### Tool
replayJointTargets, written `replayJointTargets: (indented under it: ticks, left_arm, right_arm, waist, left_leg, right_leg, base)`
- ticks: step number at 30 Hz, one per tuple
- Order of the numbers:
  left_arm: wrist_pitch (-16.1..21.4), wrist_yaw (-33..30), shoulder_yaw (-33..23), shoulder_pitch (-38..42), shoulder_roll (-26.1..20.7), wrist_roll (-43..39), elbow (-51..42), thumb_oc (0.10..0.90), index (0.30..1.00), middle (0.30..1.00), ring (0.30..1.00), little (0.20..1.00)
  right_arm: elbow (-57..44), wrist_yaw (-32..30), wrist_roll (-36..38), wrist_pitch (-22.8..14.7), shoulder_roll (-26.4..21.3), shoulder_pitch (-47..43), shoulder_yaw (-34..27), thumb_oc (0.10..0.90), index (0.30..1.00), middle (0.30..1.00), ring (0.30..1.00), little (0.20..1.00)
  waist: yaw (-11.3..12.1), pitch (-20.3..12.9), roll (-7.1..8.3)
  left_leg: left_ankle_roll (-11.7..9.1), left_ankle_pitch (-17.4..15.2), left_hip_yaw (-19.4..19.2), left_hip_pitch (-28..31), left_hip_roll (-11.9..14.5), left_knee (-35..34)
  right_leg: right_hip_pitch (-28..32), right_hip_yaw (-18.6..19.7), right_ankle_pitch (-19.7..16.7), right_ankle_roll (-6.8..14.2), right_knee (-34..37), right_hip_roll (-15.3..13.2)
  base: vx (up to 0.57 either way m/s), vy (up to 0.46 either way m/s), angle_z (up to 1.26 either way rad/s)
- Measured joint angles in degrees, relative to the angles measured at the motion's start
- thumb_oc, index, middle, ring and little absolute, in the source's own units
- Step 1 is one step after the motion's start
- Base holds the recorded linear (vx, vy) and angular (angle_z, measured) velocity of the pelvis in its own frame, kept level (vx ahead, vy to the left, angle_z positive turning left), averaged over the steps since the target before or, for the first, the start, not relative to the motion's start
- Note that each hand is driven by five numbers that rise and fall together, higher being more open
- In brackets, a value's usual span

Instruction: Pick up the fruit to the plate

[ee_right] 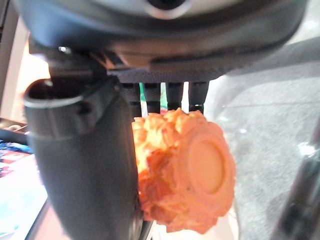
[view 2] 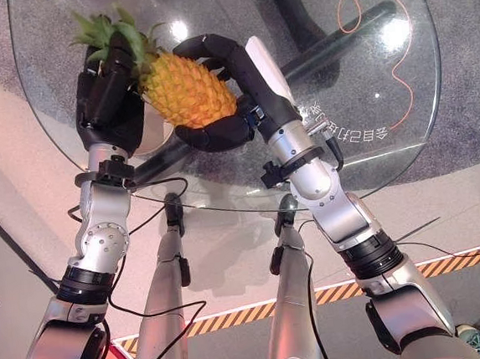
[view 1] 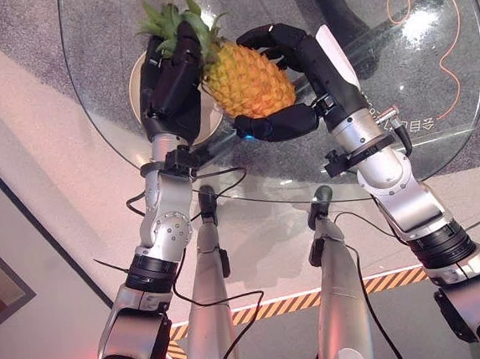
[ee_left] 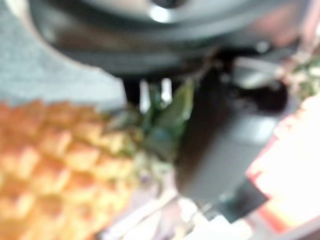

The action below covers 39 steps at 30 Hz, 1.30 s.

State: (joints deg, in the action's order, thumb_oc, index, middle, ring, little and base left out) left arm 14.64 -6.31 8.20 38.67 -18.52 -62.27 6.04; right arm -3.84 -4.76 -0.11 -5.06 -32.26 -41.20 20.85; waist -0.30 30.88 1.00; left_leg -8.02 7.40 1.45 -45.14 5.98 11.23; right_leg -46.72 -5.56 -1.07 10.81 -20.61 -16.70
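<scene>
Carrying step: right hand [view 1: 286, 83] is clasping the pineapple [view 1: 244, 80] body, left hand [view 1: 168, 81] is gripping its leafy crown, above the glass worktop [view 1: 431, 62]; next, lowering onto plate [view 1: 137, 79] beside it

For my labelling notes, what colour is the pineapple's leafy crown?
Green, on the pineapple held by both hands; clearest in the left eye view.

Round glass table [view 1: 431, 62], orange cord [view 1: 447, 52] looping beneath it, striped hazard tape [view 1: 400, 279] on floor
</scene>
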Motion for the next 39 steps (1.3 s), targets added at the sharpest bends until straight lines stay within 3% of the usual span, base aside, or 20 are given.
replayJointTargets:
  ticks: [16,17,19,20,28,39]
  left_arm:
    - [0.53,0.78,-0.07,-0.03,-0.48,-0.08,0.02,0.100,0.300,0.300,0.300,0.200]
    - [0.53,0.78,-0.07,-0.03,-0.48,-0.08,0.02,0.100,0.300,0.300,0.300,0.200]
    - [0.55,0.78,-0.08,0.02,-0.37,-0.08,0.02,0.100,0.300,0.300,0.300,0.200]
    - [0.56,0.78,-0.08,0.04,-0.36,-0.08,0.02,0.100,0.300,0.300,0.300,0.200]
    - [1.06,1.98,0.79,1.71,-0.02,0.05,0.01,0.100,0.300,0.300,0.300,0.200]
    - [4.66,2.17,1.94,3.49,0.18,2.87,0.00,0.100,0.300,0.300,0.300,0.200]
  right_arm:
    - [-0.01,-0.19,-1.00,-1.11,-0.20,0.04,0.39,0.100,0.300,0.300,0.300,0.200]
    - [-0.01,-0.26,-1.00,-1.11,-0.20,0.05,0.39,0.141,0.335,0.335,0.335,0.241]
    - [-0.01,-0.44,-1.08,-1.12,-0.14,0.07,0.40,0.652,0.773,0.773,0.773,0.752]
    - [-0.01,-0.58,-1.12,-1.17,-0.10,0.14,0.40,0.800,0.900,0.900,0.900,0.900]
    - [-0.01,-2.57,-1.22,-1.25,0.67,1.09,0.58,0.800,0.900,0.900,0.900,0.900]
    - [0.00,-5.08,-2.22,-1.22,1.27,1.47,0.58,0.800,0.900,0.900,0.900,0.900]
  waist:
    - [-0.14,0.00,0.00]
    - [-0.15,0.00,0.00]
    - [-0.17,0.00,0.00]
    - [-0.18,0.00,0.00]
    - [-0.10,0.00,0.00]
    - [-0.81,0.00,0.00]
  left_leg:
    - [0.00,0.01,0.02,0.00,-0.01,0.02]
    - [0.00,0.01,0.02,0.00,-0.01,0.02]
    - [0.00,0.01,0.02,0.00,-0.01,0.02]
    - [0.00,0.01,0.02,0.00,-0.01,0.02]
    - [0.00,0.00,0.02,0.00,-0.02,0.02]
    - [0.01,0.00,-0.01,0.00,0.00,-0.02]
  right_leg:
    - [0.01,0.00,0.00,0.00,-0.02,0.00]
    - [0.01,0.00,0.00,0.00,-0.02,0.00]
    - [0.01,0.00,0.00,0.00,-0.02,0.00]
    - [0.01,0.00,0.00,0.00,-0.02,0.00]
    - [0.01,0.00,0.00,0.00,-0.01,-0.01]
    - [-0.03,0.02,0.00,0.00,0.04,0.00]
  base:
    - [0.00,0.000,0.00]
    - [0.00,0.000,0.00]
    - [0.00,0.000,0.00]
    - [0.00,0.000,0.00]
    - [0.00,0.000,0.00]
    - [0.00,0.000,0.00]
